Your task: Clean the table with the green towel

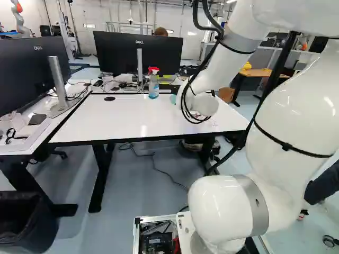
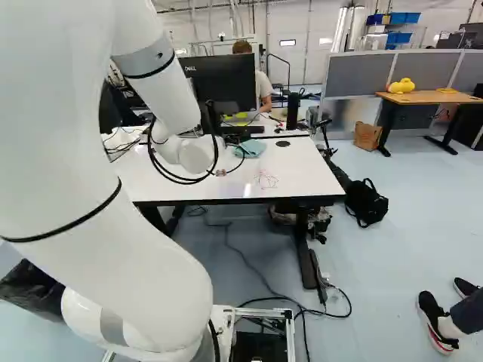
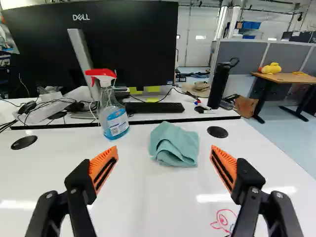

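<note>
while the green towel point(image 3: 175, 145) is lying bunched near the spray bottle point(image 3: 113, 117), the gripper point(image 3: 164, 148) is facing the towel, fingers spread, apparently preparing a pickup needing forward reach, then closing.

The left base view looks from behind the white arm point(image 1: 288, 106), on its left, facing ahead and a little down over the white table point(image 1: 122, 119). The right base view faces much the same way from the arm's right side. Both stand back enough to take in the floor point(image 1: 127, 196) below. The wrist view is far nearer — just above the tabletop, looking forward across it towards the towel point(image 3: 174, 143), spray bottle point(image 3: 113, 119) and monitor point(image 3: 136, 39). All three views share the table, towel and monitor — the left base and wrist views share the bottle too.
</note>
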{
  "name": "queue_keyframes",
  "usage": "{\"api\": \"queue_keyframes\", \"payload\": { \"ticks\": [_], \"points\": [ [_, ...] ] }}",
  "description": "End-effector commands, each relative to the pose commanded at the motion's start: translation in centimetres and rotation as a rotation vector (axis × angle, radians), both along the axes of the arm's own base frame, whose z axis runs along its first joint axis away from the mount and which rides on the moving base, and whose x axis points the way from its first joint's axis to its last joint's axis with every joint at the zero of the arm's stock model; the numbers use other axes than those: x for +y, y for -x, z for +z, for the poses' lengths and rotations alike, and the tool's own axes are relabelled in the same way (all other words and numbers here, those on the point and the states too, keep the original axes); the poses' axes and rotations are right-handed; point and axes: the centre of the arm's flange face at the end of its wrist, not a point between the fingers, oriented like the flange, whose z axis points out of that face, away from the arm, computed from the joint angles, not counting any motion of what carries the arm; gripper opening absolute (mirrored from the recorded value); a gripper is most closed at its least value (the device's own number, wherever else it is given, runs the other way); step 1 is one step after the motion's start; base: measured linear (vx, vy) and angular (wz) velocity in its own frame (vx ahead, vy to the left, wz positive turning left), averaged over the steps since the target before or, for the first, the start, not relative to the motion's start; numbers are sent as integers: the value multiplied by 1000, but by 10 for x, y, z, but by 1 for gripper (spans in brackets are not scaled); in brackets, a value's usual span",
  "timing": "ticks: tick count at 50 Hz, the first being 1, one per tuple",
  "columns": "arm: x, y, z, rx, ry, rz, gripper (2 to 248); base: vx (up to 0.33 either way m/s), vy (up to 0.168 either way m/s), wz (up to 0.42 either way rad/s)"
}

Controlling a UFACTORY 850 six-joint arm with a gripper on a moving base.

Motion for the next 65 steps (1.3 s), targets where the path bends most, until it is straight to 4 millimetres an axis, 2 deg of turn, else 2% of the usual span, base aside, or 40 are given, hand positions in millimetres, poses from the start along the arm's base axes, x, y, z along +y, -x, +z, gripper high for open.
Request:
{"api": "queue_keyframes", "payload": {
  "ticks": [39,65],
  "points": [
    [-25,-79,-3,-13,1,-40,247,0,0,0],
    [-33,-130,-15,53,-7,-51,247,0,0,0]
  ]
}}
